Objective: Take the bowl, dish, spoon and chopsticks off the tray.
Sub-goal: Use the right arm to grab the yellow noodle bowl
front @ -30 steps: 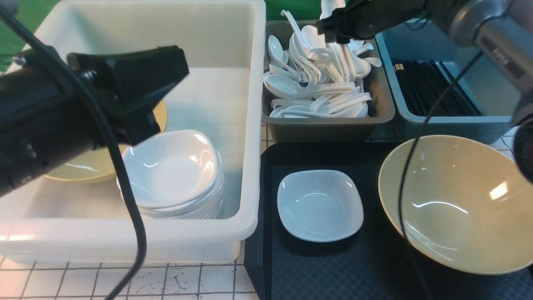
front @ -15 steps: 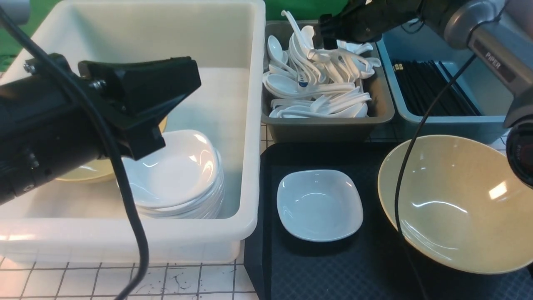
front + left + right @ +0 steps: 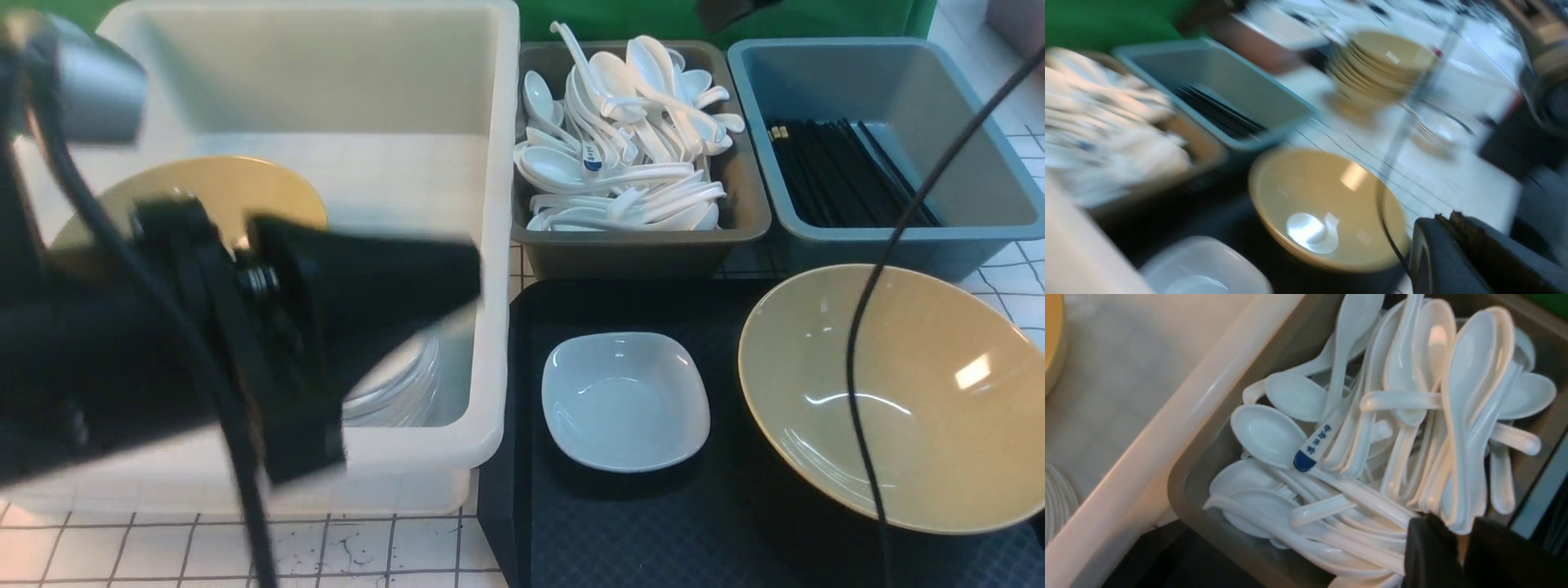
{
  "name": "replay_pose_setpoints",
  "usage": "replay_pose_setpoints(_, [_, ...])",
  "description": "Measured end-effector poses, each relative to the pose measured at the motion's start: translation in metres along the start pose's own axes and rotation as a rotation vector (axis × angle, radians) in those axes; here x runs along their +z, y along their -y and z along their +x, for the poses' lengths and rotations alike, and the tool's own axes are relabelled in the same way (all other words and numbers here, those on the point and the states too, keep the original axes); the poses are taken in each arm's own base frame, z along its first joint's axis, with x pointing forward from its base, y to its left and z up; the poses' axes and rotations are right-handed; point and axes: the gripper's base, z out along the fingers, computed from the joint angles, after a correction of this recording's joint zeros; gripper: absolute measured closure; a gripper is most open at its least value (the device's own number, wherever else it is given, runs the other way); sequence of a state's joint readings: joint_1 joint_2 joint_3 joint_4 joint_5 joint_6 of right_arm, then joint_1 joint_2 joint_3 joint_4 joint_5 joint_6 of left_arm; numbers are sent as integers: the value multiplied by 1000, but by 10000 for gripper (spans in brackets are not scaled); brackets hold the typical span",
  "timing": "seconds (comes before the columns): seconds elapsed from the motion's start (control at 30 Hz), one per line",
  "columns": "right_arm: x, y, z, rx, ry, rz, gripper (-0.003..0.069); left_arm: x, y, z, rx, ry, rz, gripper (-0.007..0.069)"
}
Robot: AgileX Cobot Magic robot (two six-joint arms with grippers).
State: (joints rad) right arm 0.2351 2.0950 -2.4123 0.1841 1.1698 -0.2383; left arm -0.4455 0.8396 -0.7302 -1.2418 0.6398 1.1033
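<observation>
The black tray (image 3: 522,490) carries the white dish (image 3: 624,402) on its left and the olive-yellow bowl (image 3: 890,392) on its right; both are empty. No spoon or chopsticks lie on it. White spoons (image 3: 620,155) are heaped in the grey tub and black chopsticks (image 3: 849,171) lie in the blue tub. My left gripper (image 3: 473,273), blurred and shut with nothing in it, hangs over the white tub and points toward the tray. The left wrist view shows its fingertips pressed together (image 3: 1449,216) beside the bowl (image 3: 1327,208). My right gripper (image 3: 1457,526) hovers above the spoon heap (image 3: 1372,428), jaws almost together and empty.
The white tub (image 3: 490,245) holds another olive bowl (image 3: 204,188) and a stack of white dishes (image 3: 400,384). The grey tub (image 3: 645,245) and blue tub (image 3: 882,237) stand behind the tray. A black cable (image 3: 857,351) hangs across the bowl. Stacked olive bowls (image 3: 1384,69) stand farther right.
My right arm has lifted up and back from the spoon tub, almost out of the front view. My left gripper has swung right and lower across the white tub, toward the tray.
</observation>
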Motion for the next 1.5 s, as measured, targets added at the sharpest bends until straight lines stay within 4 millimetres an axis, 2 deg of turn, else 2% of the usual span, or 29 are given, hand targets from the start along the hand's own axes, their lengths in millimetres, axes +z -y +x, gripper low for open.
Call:
replay_pose_setpoints(0.07, [-17, -3, 7, 5, -18, 11, 617, 0, 3, 3, -14, -34, 36, 625])
replay_pose_setpoints(0.13, [-35, -12, 25, 10, -67, 14, 627, 0, 5, 6, -30, -64, 50, 625])
replay_pose_setpoints(0.23, [-54, -35, 64, 12, -168, -15, 624, -1, 4, 10, -25, -105, 43, 625])
replay_pose_setpoints(0.33, [-60, -64, 116, -32, -307, -48, 590, -1, 3, 13, 8, -147, 28, 625])
replay_pose_setpoints(0.37, [-58, -74, 138, -57, -364, -53, 564, -1, 2, 15, 19, -160, 29, 625])
replay_pose_setpoints(0.4, [-58, -77, 148, -70, -390, -52, 541, -1, 3, 15, 24, -168, 30, 625])
replay_pose_setpoints(0.43, [-55, -82, 169, -98, -436, -44, 492, -2, 3, 16, 31, -179, 36, 625])
replay_pose_setpoints(0.47, [-55, -83, 172, -101, -444, -42, 492, -2, 3, 16, 32, -181, 37, 625])
replay_pose_setpoints(0.53, [-51, -86, 199, -126, -464, -21, 372, -2, 4, 18, 34, -196, 53, 625])
replay_pose_setpoints(0.57, [-50, -86, 200, -125, -464, -20, 361, -2, 5, 18, 34, -197, 54, 625])
replay_pose_setpoints(0.6, [-45, -87, 210, -118, -453, -15, 264, -2, 5, 18, 34, -199, 57, 625])
replay_pose_setpoints(0.67, [-37, -88, 219, -115, -452, -14, 188, -2, 5, 18, 34, -199, 57, 625])
replay_pose_setpoints(0.7, [-28, -87, 226, -112, -454, -12, 117, -2, 5, 18, 34, -199, 57, 625])
replay_pose_setpoints(0.77, [-14, -86, 236, -109, -459, -10, 41, -2, 5, 18, 34, -199, 57, 625])
replay_pose_setpoints(0.87, [12, -84, 247, -122, -482, -12, -15, -2, 5, 18, 34, -199, 57, 625])
replay_pose_setpoints(0.93, [27, -82, 251, -130, -507, -14, -22, -2, 5, 18, 34, -199, 57, 625])
replay_pose_setpoints(1.03, [49, -78, 255, -166, -537, 2, 29, -2, 4, 17, 34, -193, 48, 625])
replay_pose_setpoints(1.1, [56, -76, 257, -183, -552, 8, 86, -2, 4, 17, 34, -191, 45, 625])
replay_pose_setpoints(1.2, [62, -75, 258, -222, -572, 13, 267, -2, 3, 18, 12, -195, 38, 625])
replay_pose_setpoints(1.3, [55, -74, 251, -262, -544, 38, 361, -2, 2, 19, 7, -207, 21, 625])
replay_pose_setpoints(1.37, [49, -73, 248, -273, -542, 45, 399, -2, 1, 20, 6, -217, 12, 625])
replay_pose_setpoints(1.43, [26, -77, 236, -275, -547, 54, 521, -3, -1, 21, -9, -232, -13, 625])
replay_pose_setpoints(1.5, [15, -82, 231, -259, -558, 44, 571, -3, -2, 22, -20, -240, -26, 625])
